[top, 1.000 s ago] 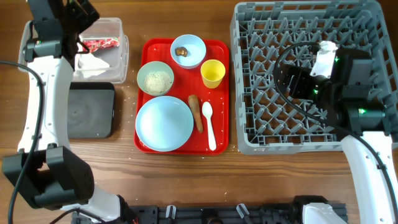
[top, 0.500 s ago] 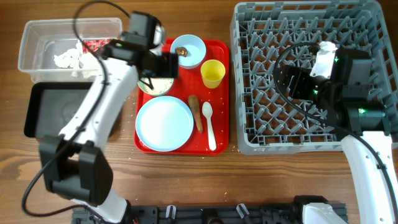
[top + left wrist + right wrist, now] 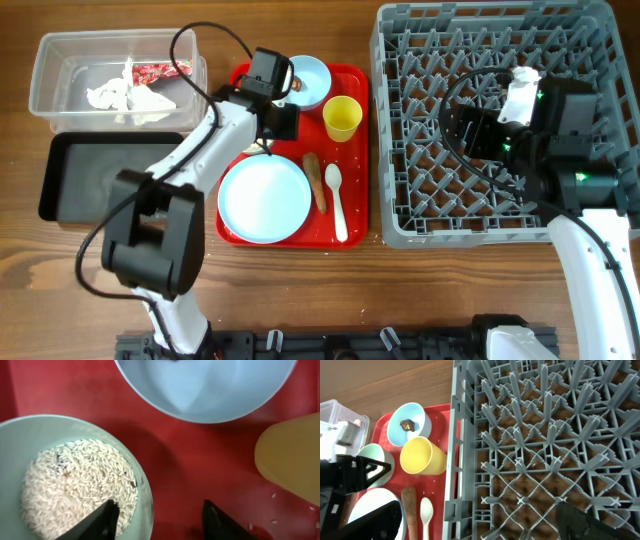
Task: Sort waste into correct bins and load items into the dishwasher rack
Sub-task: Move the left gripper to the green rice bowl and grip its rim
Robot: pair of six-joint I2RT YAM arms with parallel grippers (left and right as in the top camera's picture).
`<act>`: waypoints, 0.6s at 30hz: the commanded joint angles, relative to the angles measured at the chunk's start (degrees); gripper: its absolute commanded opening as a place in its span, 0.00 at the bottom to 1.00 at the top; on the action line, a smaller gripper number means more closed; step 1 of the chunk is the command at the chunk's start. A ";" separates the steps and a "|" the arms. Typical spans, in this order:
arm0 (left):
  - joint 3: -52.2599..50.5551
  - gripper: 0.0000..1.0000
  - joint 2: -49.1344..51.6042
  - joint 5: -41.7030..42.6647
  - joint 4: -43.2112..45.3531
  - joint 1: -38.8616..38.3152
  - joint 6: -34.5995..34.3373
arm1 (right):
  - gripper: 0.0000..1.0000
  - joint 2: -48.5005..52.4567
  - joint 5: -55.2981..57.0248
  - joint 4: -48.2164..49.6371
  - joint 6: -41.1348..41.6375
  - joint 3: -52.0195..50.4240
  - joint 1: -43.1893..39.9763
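Note:
My left gripper is open and low over the red tray. In the left wrist view its fingers straddle the rim of the pale green-white bowl, one over the white rice, one outside. The pale blue bowl holds a brown lump. The yellow cup, pale blue plate, brown stick and white spoon lie on the tray. The clear tub holds the red wrapper and tissue. My right gripper is open and empty over the grey rack.
The black tray sits in front of the clear tub at the left. The red serving tray lies between the bins and the rack. A few loose rice grains lie on the red tray and on the wooden table near it.
My left arm has swung right from above the clear tub to the red tray and come down over the green-white bowl. The right arm has not moved.

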 commanded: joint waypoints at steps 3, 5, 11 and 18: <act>-0.81 0.48 3.43 -0.96 0.26 0.07 0.26 | 1.00 0.39 -0.72 -0.13 0.39 1.53 -0.11; -0.81 0.40 3.87 -0.96 0.39 0.07 0.24 | 1.00 0.39 -0.72 -0.11 0.37 1.53 -0.11; -0.81 0.06 3.98 -0.96 0.39 0.04 0.22 | 1.00 0.39 -0.72 -0.11 0.39 1.53 -0.11; -0.55 0.04 2.67 -0.96 -1.25 0.11 -1.55 | 1.00 0.39 -0.70 -0.13 0.35 1.53 -0.11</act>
